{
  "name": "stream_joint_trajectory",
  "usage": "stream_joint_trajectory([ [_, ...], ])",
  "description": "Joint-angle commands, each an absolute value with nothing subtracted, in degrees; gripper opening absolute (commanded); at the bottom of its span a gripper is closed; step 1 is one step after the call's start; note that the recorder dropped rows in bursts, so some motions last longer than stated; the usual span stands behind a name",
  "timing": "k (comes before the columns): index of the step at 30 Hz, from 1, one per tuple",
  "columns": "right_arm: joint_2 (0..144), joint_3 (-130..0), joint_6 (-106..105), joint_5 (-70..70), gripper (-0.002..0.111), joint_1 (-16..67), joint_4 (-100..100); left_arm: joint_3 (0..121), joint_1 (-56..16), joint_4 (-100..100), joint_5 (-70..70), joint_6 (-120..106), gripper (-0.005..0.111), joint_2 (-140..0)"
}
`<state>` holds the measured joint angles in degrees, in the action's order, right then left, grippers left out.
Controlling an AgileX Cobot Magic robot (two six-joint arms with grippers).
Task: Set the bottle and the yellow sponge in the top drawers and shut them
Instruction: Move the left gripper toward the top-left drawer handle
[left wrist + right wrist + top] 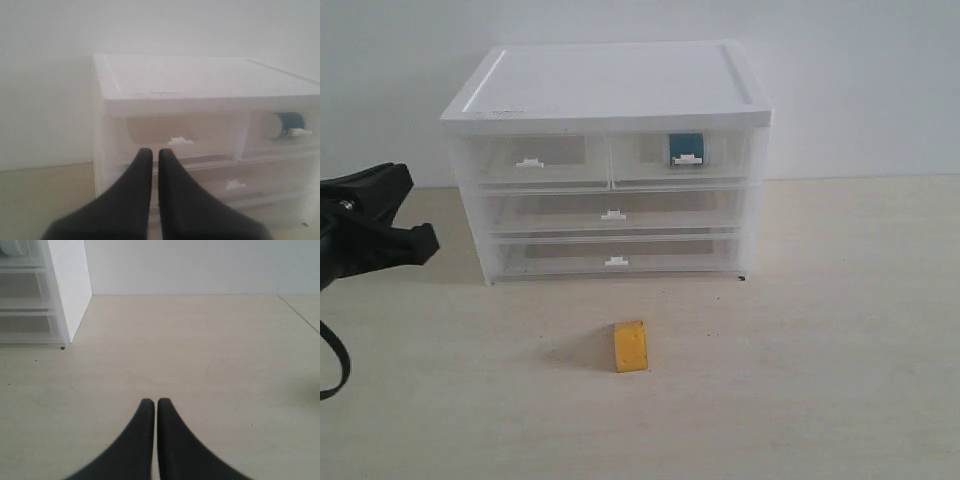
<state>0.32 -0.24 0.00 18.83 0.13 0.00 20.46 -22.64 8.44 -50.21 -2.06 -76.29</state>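
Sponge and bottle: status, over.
Left gripper, right gripper shut, empty. Bottle in closed top drawer. Yellow sponge on table before cabinet, nothing beside it.

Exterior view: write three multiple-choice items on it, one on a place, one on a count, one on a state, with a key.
1. Where is the yellow sponge? A) in a top drawer B) on the table before the cabinet C) on the cabinet's top
2. How many drawers has the cabinet? A) two B) three C) four
3. The top right drawer, holding the bottle, is: A) closed B) pulled out C) removed
B: it lies on the table. C: two small above two wide. A: its front sits flush with its neighbour.
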Motion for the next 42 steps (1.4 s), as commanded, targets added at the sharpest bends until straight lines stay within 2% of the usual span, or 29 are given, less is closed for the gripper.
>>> stream_joint_trajectory([
  [1, 0.0, 0.0, -0.3, 18.5, 0.000, 0.0, -0.5, 20.8, -26.6, 13.0, -59.1, -4.4, 0.004, -80.7],
  [17, 0.0, 0.0, -0.3, 18.5, 0.000, 0.0, -0.5, 29.6, -33.8, 22.5, -66.0, -10.1, 0.004, -96.0],
  [28, 0.0, 0.0, -0.3, 18.5, 0.000, 0.0, -0.5, 35.0, -35.2, 24.7, -66.6, -10.0, 0.005, -102.5],
  [32, 0.0, 0.0, -0.3, 18.5, 0.000, 0.0, -0.5, 35.0, -35.2, 24.7, -66.6, -5.9, 0.018, -103.2],
  [38, 0.0, 0.0, -0.3, 18.5, 0.000, 0.0, -0.5, 35.0, -35.2, 24.4, -66.4, -4.9, 0.051, -103.2],
  [42, 0.0, 0.0, -0.3, 18.5, 0.000, 0.0, -0.5, 35.0, -35.2, 24.4, -66.0, -4.9, 0.060, -103.2],
])
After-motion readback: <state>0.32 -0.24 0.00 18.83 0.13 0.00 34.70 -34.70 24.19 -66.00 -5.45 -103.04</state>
